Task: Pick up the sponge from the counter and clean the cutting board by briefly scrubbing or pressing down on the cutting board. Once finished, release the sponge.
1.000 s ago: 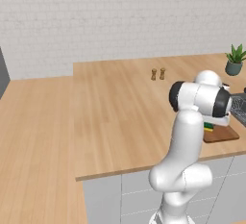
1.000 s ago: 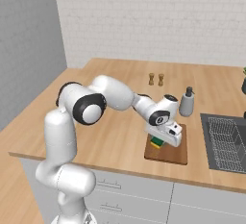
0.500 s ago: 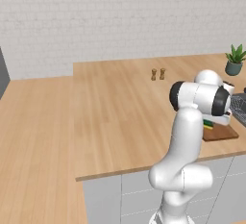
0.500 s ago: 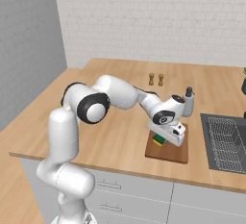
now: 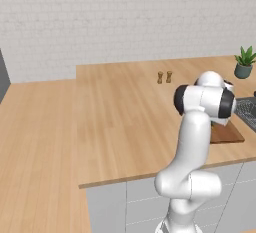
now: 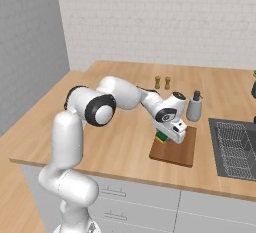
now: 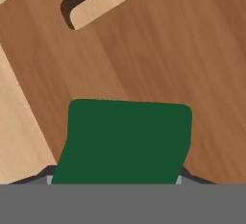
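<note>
I am holding the sponge (image 7: pixel 126 141) at the lower middle of the hand view, over the cutting board (image 7: pixel 158 59). It looks light and soft, likely to squash under pressure, so gripping its foam sides seems right. In the right base view my hand (image 6: pixel 169 134) is closed around the sponge, pressing toward the board on the surface (image 6: pixel 125 147).

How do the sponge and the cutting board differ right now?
The sponge is a small block, dark green over yellow; the cutting board is a broad, flat, reddish-brown slab. The sponge sits at the gripper; the cutting board lies free on the counter. Both are rectangular.
</note>
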Available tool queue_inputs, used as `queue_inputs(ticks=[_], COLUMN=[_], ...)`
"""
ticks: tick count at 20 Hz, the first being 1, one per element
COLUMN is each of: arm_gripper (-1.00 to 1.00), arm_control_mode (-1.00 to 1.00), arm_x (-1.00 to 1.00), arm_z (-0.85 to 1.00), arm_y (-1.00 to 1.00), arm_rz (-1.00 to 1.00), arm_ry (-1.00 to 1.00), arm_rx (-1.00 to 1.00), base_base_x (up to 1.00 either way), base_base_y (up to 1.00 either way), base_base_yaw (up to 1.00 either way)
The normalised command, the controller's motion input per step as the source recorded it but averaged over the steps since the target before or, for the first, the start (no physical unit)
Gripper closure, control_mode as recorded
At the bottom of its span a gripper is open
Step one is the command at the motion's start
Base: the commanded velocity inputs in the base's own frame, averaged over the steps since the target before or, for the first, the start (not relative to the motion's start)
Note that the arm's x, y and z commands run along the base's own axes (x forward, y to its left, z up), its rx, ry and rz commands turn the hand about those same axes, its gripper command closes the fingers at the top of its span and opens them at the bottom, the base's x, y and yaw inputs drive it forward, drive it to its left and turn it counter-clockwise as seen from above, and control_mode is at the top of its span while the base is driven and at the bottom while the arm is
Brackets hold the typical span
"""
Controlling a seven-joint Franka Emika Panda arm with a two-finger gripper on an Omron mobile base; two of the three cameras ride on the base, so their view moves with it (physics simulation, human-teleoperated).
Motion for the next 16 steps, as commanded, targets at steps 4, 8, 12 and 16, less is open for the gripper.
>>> queue_inputs(ticks=[4, 8, 12, 16], arm_gripper=[1.00, 1.00, 1.00, 1.00], arm_control_mode=[-1.00, -1.00, -1.00, -1.00], arm_x=[0.57, 0.38, 0.00, 0.00], arm_z=[-0.05, -0.13, -0.06, 0.01], arm_y=[0.29, -0.08, -0.44, -0.29], arm_rz=[-0.08, -0.05, -0.10, -0.11], arm_ry=[0.00, 0.02, 0.12, 0.00], arm_rx=[0.00, 0.00, 0.00, 0.00], base_base_x=[0.00, 0.00, 0.00, 0.00], base_base_y=[0.00, 0.00, 0.00, 0.00], base_base_yaw=[0.00, 0.00, 0.00, 0.00])
